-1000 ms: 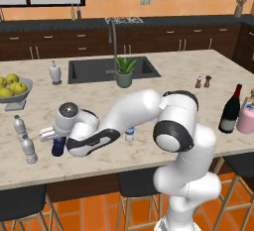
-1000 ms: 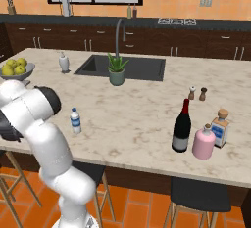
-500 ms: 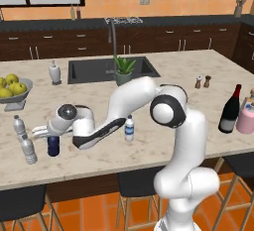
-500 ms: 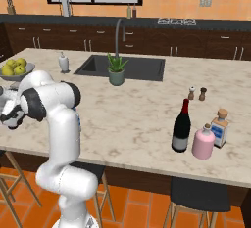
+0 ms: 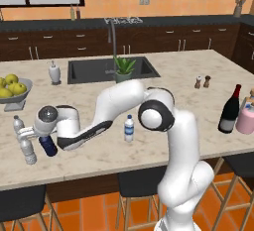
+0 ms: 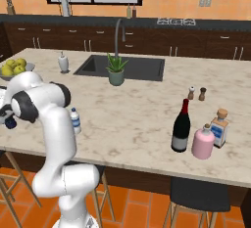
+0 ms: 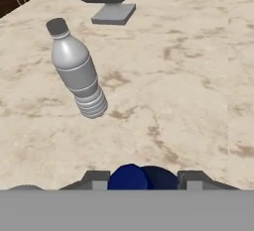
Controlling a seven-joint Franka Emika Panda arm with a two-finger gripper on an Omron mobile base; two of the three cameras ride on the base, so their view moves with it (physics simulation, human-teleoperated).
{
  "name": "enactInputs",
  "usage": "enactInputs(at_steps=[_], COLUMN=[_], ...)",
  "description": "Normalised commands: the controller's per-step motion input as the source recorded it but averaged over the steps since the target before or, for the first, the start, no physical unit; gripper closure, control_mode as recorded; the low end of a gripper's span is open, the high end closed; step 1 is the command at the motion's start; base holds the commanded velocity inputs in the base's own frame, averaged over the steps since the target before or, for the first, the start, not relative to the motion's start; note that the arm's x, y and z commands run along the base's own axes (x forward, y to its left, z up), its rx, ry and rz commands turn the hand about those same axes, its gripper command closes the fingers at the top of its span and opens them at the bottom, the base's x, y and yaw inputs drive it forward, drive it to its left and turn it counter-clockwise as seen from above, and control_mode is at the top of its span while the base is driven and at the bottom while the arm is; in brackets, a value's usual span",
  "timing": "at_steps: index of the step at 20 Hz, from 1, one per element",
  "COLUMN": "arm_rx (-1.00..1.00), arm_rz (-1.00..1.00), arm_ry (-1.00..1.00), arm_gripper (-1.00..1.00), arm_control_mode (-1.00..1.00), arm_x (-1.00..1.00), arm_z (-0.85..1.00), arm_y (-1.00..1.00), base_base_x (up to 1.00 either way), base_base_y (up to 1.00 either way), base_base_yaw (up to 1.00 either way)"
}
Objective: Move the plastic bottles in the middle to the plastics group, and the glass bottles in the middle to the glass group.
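Observation:
My gripper [image 5: 42, 139] is shut on the opaque dark blue bottle [image 5: 49, 146], low over the counter's left end. In the hand view the blue bottle [image 7: 130, 176] sits between my fingertips [image 7: 96, 179]. The two greyish clear bottles [image 5: 18, 125] [image 5: 27, 150] stand just left of it, and one of them [image 7: 77, 71] is ahead in the hand view. The clear bottle with the blue label [image 5: 129, 128] stands mid-counter. At the right end, the dark wine bottle [image 5: 229, 110] stands beside the pink container [image 5: 245, 118].
A fruit bowl [image 5: 12, 88] and a soap dispenser [image 5: 54, 71] stand behind the grey bottles. A potted plant [image 5: 124, 69] is by the sink. Salt and pepper shakers [image 5: 202, 82] stand at the right. A corked square bottle [image 6: 219, 129] is beside the pink container [image 6: 203, 142].
The arm has carried the dark blue bottle a little to the left, closer to the two grey bottles. The elbow has swung forward. Nothing else on the counter has moved.

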Motion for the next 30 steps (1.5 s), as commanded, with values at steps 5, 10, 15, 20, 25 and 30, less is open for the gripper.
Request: enactInputs(at_steps=[5,10,15,20,25,30], arm_rx=[0.00,0.02,0.10,0.12,0.06,0.00], arm_rz=[0.00,0.00,0.00,0.00,0.00,0.00], arm_ry=[0.00,0.00,0.00,0.00,0.00,0.02], arm_gripper=[1.00,1.00,-1.00,-1.00,-1.00,-1.00], arm_control_mode=[-1.00,-1.00,-1.00,-1.00,-1.00,-1.00], arm_x=[-0.07,-0.21,0.17,0.04,-0.03,-0.17], arm_z=[-0.49,-0.36,-0.02,0.10,0.40,0.43], arm_y=[-0.52,-0.46,-0.06,-0.01,-0.07,-0.48], base_base_x=[0.00,0.00,0.00,0.00,0.00,0.00], base_base_y=[0.00,0.00,0.00,0.00,0.00,0.00], base_base_yaw=[0.00,0.00,0.00,0.00,0.00,0.00])
